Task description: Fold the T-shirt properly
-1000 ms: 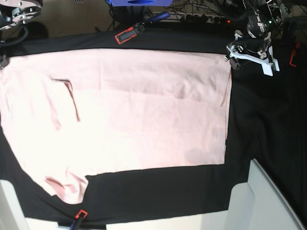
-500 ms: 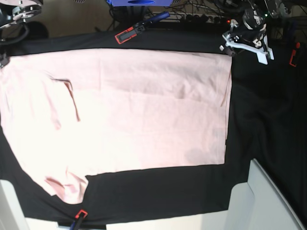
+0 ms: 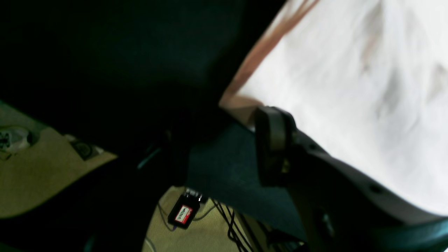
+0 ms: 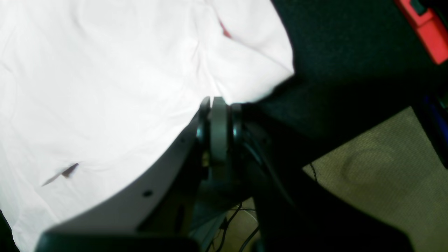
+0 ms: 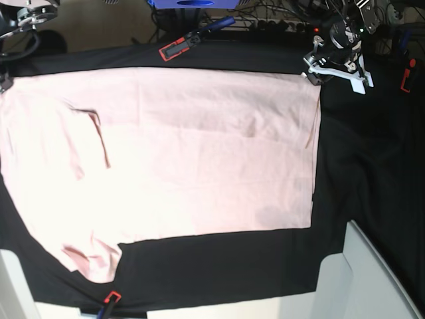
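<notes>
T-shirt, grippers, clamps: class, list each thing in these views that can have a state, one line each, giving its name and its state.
T-shirt: spread flat on the table cloth, plain side up, no full fold yet.
Left gripper: open, empty, at the shirt's far corner.
Right gripper: shut, holding the shirt's edge.
Black table cloth: covers the table, held by clamps.
Red clamp: gripping the cloth's far edge.

The T-shirt (image 5: 172, 153) is spread flat on the table cloth (image 5: 358, 173); the left gripper (image 5: 335, 66) is held just beyond its far right corner
</notes>
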{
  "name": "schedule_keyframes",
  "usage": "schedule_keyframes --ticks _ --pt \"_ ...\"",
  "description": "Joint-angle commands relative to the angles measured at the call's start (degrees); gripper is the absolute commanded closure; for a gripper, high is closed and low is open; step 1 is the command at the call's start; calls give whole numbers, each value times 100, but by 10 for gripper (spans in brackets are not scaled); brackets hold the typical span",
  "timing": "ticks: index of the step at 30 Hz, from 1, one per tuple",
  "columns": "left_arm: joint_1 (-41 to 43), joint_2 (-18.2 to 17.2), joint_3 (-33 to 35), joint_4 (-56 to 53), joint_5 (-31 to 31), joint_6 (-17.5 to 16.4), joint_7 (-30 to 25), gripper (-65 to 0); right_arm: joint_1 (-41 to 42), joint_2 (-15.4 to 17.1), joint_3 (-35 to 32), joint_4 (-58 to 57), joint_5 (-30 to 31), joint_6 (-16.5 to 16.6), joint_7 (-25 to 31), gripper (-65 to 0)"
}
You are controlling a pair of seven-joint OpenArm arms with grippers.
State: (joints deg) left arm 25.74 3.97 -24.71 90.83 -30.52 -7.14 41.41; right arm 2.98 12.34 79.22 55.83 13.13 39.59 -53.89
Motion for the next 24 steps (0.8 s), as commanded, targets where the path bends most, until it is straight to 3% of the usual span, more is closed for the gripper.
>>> schedule_keyframes --ticks 1,21,24 --pt "24 -32 5 56 -47 -3 -136 -297 23 151 -6 74 63 41 48 0" --pt "-407 -32 58 -410 -47 -12 -154 -287 31 151 -14 74 63 41 48 0" --pt "-407 -23 58 -410 -47 -12 -154 -237 49 151 -14 74 63 41 48 0"
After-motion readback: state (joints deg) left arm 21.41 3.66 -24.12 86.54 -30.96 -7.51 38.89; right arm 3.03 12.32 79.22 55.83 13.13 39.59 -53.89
